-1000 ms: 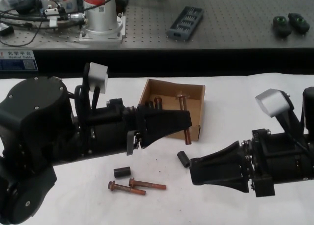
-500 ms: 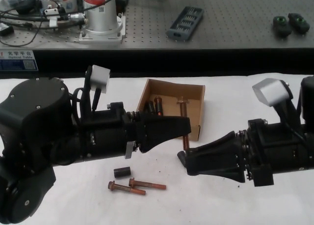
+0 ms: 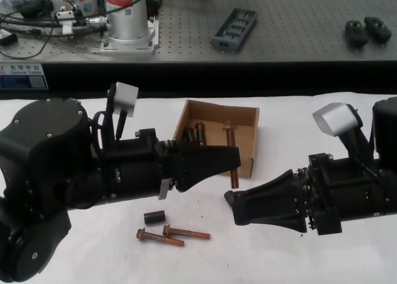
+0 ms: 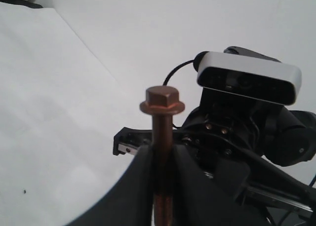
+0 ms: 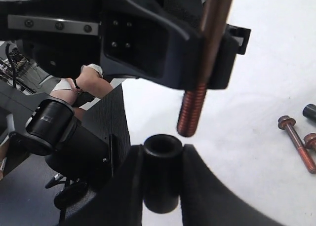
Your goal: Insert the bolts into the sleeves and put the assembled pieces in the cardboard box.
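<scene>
Both sets of jaws are clamped on parts. On my left gripper [image 4: 162, 162] they pinch the shank of a copper-coloured bolt [image 4: 162, 137], which stands upright with its hex head above the fingers and its threaded end hanging below them. On my right gripper [image 5: 162, 154] they grip a black sleeve [image 5: 161, 176], bore upward. From the right wrist camera I see the bolt's threaded tip just above the sleeve's mouth, close to it but not inside.

From the high camera, the two grippers meet near the middle of the white cloth [image 3: 291, 259], the left gripper [image 3: 232, 157] a little above the right gripper [image 3: 231, 200], with the bolt's lower end [image 3: 234, 177] showing between them. Just behind them sits the cardboard box [image 3: 186, 119], open at the top, with dark-and-copper pieces [image 3: 200, 134] lying in it near its left wall. On the cloth below the left arm lie a loose sleeve [image 3: 154, 217] and, just beside it, two loose bolts [image 3: 186, 234] side by side.
</scene>
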You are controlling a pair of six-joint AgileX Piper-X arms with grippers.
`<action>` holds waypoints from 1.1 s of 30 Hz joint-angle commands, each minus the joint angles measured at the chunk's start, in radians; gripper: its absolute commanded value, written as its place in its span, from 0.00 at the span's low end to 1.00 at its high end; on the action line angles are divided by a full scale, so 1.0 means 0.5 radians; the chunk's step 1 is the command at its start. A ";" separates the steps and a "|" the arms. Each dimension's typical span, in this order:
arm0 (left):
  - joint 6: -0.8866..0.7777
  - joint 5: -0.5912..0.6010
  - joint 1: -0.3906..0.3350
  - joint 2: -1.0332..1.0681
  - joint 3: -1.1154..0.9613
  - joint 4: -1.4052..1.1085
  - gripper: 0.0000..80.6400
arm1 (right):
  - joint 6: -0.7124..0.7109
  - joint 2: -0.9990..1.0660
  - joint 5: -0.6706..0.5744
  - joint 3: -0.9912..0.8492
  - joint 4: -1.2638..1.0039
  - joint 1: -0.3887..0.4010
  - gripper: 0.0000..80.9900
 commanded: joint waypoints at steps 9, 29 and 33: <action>-0.051 0.116 -0.006 -0.002 -0.024 -0.074 0.01 | 0.001 0.004 -0.019 -0.025 -0.019 0.006 0.04; -0.144 0.215 -0.010 -0.002 -0.024 -0.148 0.01 | 0.001 0.004 -0.006 -0.025 -0.019 0.006 0.04; -0.091 0.193 -0.010 -0.002 -0.024 -0.066 0.01 | 0.001 0.004 -0.006 -0.025 -0.039 0.006 0.04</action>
